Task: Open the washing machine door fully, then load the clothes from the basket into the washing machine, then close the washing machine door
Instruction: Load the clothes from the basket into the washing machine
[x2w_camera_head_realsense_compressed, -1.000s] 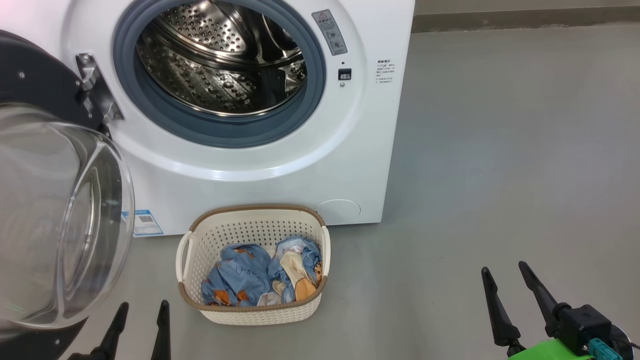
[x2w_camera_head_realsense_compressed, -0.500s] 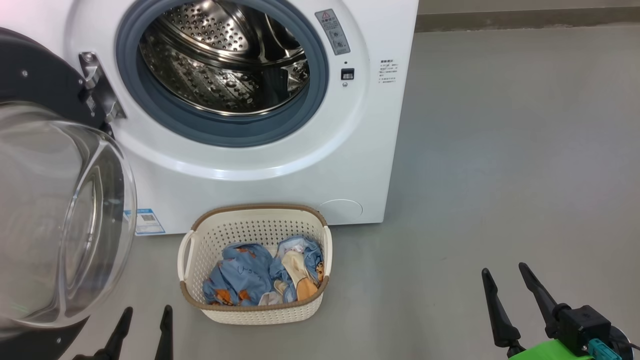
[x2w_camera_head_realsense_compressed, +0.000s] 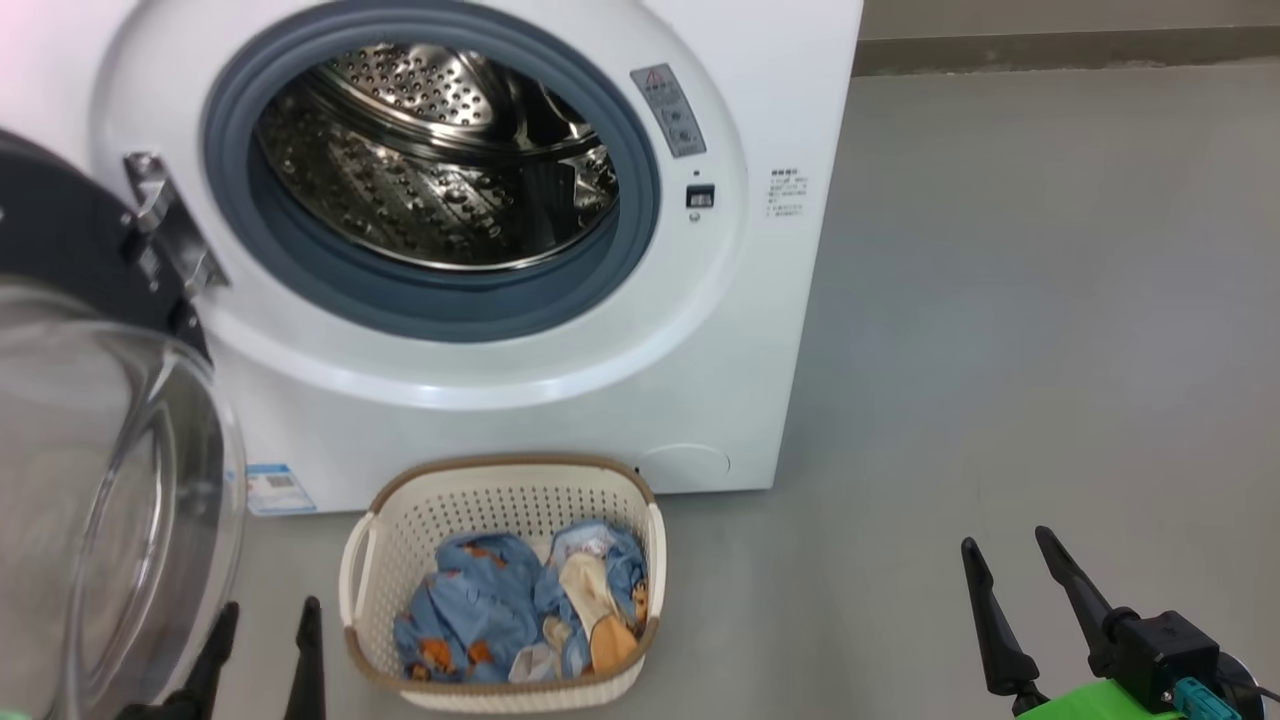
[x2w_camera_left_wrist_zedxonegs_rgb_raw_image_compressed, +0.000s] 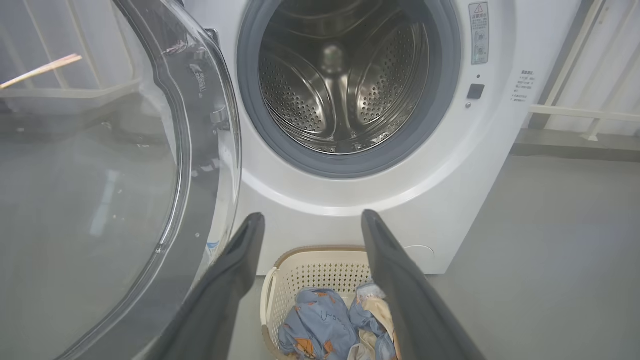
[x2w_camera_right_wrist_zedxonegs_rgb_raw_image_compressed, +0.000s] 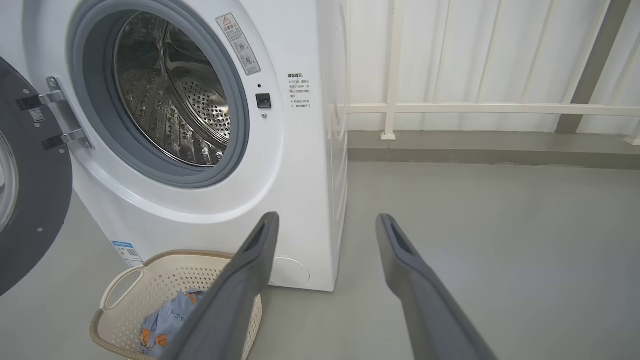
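Shows the door (x2w_camera_head_realsense_compressed: 100, 480) swung out to the left on its steel hinge (x2w_camera_head_realsense_compressed: 165, 235), probably to clear the opening for loading; hard to say whether it is fully open. Puts the basket (x2w_camera_head_realsense_compressed: 505, 466) on the grey floor (x2w_camera_head_realsense_compressed: 1000, 300) just in front of the washing machine (x2w_camera_head_realsense_compressed: 500, 420), below the opening, which should make for a short lift. Has the clothes (x2w_camera_head_realsense_compressed: 520, 610) heaped in the basket, none in the drum (x2w_camera_head_realsense_compressed: 430, 170). Sets the left gripper (x2w_camera_head_realsense_compressed: 270, 612) low between door and basket, fingers apart and empty. Parks the right gripper (x2w_camera_head_realsense_compressed: 1007, 542) well off to the right, also spread and holding nothing. Pairs soft, crumpled blue-and-cream cloth with stiff perforated plastic. Adds dimpled shiny steel, a smooth grey-blue rubber seal (x2w_camera_head_realsense_compressed: 440, 315) and bulging clear glass.
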